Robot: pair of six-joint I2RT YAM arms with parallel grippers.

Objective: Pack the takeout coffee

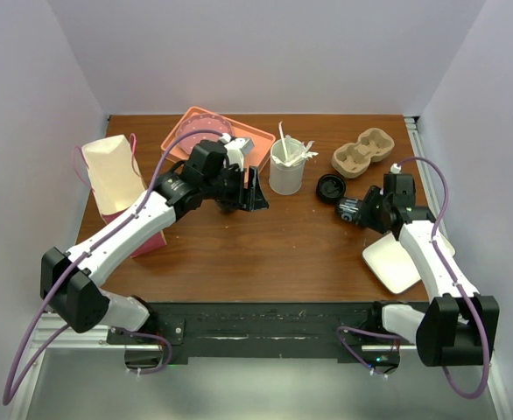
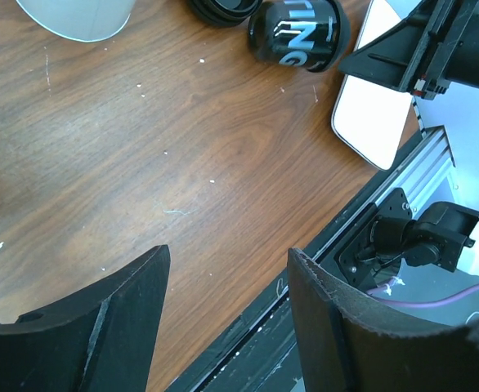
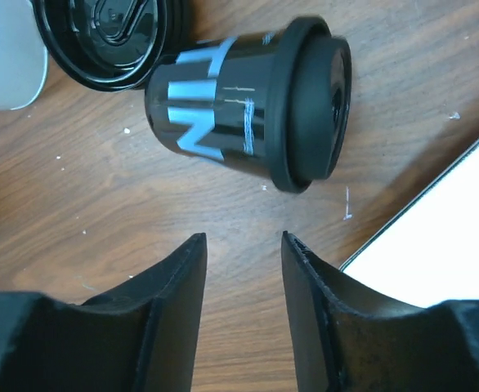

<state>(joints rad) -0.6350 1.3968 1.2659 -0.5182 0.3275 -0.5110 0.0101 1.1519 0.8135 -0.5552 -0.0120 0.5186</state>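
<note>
Just ahead of my right gripper [image 3: 243, 241]: the takeout coffee [image 3: 239, 106] lies on its side on the table [image 2: 182, 163], lid on, lettering showing, clear of both fingertips.
Right tool: jaws spread, nothing between them.
Left gripper [image 2: 227, 253]: likewise spread and empty over bare wood, with the cup well ahead of it.
Roll risk: the cup is round and on its side, so if one finger lands first I expect it to roll or skid away rather than seat.
Lid risk: closing across the lid's rim could pop it off. I judge the cup wall the safer pinch.
Crowding ahead, left side of the wrist view: a loose lid [image 3: 109, 41] sits at the cup's base, touching or just apart, I cannot tell. A forward nudge would shove both.
Crowding beside the right finger: the white plate [image 3: 436, 237] is close, and its rim could snag me coming down.
Open room: bare wood under the right fingers, and a broad bare stretch ahead of the left tool.
Edge: the table's near edge and rail [image 2: 411, 171] lie off the left tool's right finger.
</note>
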